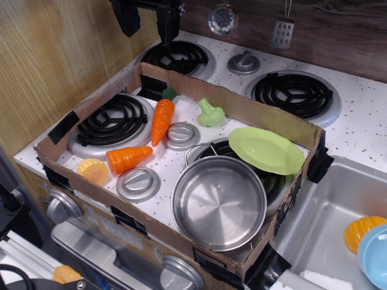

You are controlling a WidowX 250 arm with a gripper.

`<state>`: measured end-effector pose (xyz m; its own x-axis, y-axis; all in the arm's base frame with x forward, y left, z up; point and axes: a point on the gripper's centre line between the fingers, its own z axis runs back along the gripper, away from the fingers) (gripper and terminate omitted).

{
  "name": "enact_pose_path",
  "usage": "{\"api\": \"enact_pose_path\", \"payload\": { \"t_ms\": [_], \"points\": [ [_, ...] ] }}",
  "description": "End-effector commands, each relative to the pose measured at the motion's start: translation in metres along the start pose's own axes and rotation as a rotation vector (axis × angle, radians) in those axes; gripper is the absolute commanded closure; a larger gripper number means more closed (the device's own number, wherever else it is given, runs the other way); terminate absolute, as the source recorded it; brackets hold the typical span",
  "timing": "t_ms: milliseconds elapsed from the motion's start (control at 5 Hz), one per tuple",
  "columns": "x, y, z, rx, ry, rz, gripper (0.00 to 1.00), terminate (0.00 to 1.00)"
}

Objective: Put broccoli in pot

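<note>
The pale green broccoli [210, 113] lies on the white stove top inside a cardboard frame, between the carrot and the lime-green plate. The shiny steel pot [219, 202] sits at the front right of the frame, upright and empty, with its wire handle toward the back left. My gripper [149, 18] hangs high at the top of the view, above the back left burner and well behind the broccoli. Its dark fingers [167, 24] point down with a gap between them and hold nothing.
A carrot [162, 119] with a dark green top lies left of the broccoli. A lime-green plate [266, 150] leans beside the pot. An orange cone [129, 158] and a yellow piece [93, 171] lie at the front left. Grey knobs [138, 183] sit between the burners. The cardboard wall [254, 112] rings the area. A sink [338, 223] is to the right.
</note>
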<state>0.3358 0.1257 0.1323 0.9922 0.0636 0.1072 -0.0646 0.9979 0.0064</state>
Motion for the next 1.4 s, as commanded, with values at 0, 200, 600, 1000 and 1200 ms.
{"api": "enact_pose_path", "payload": {
  "t_ms": [0,200,600,1000,1200],
  "points": [
    [0.0,0.0,0.0,0.0,0.0,0.0,0.0,0.0],
    [-0.001,-0.009,-0.013,0.037,-0.108,-0.099,0.0,0.0],
    [0.003,-0.04,-0.013,0.108,-0.147,-0.148,0.0,0.0],
    [0.006,-0.067,-0.021,0.085,-0.137,-0.141,0.0,0.0],
    [0.006,-0.069,-0.038,0.044,-0.126,-0.112,0.0,0.0]
  ]
}}
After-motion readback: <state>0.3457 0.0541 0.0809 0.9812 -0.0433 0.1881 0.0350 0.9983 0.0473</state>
